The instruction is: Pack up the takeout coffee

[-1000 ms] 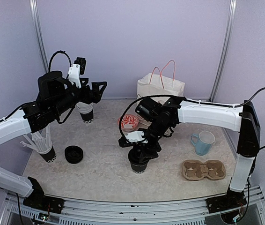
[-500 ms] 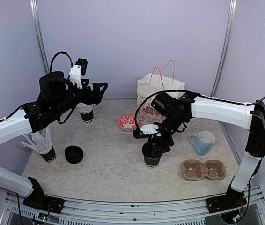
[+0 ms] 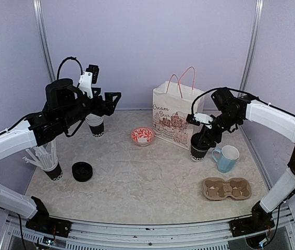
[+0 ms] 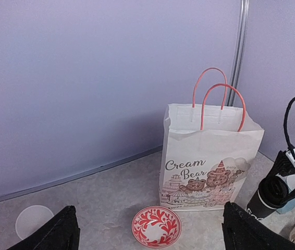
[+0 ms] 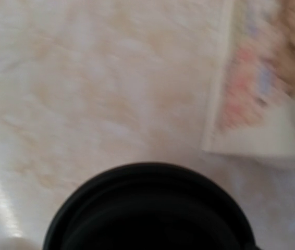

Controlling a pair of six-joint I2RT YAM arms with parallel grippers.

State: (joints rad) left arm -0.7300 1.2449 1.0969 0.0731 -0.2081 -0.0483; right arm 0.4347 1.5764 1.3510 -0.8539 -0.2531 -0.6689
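The marbled tabletop point(image 3: 121, 192) carries a white paper bag point(image 3: 174, 114) with pink handles, upright near the middle of the far edge. The left gripper point(image 3: 112, 102) hangs high over the far-left part, its jaws spread wide with nothing between them. The right gripper point(image 3: 200, 139) is clamped from above on the lidded takeout coffee cup point(image 3: 197, 152), which is just right of the bag and just beside the light-blue mug point(image 3: 226, 158) (it looks slightly tilted, and whether its base touches the tabletop is hard to tell). A cardboard cup carrier point(image 3: 227, 188) lies toward the near-right corner. A black cup of straws point(image 3: 48, 164) stands at the left edge, and a stack of black-and-white paper cups toward the far-left corner. A red patterned bowl point(image 3: 143, 136) sits left of the bag. A loose black lid point(image 3: 82, 171) lies beside the straw cup.
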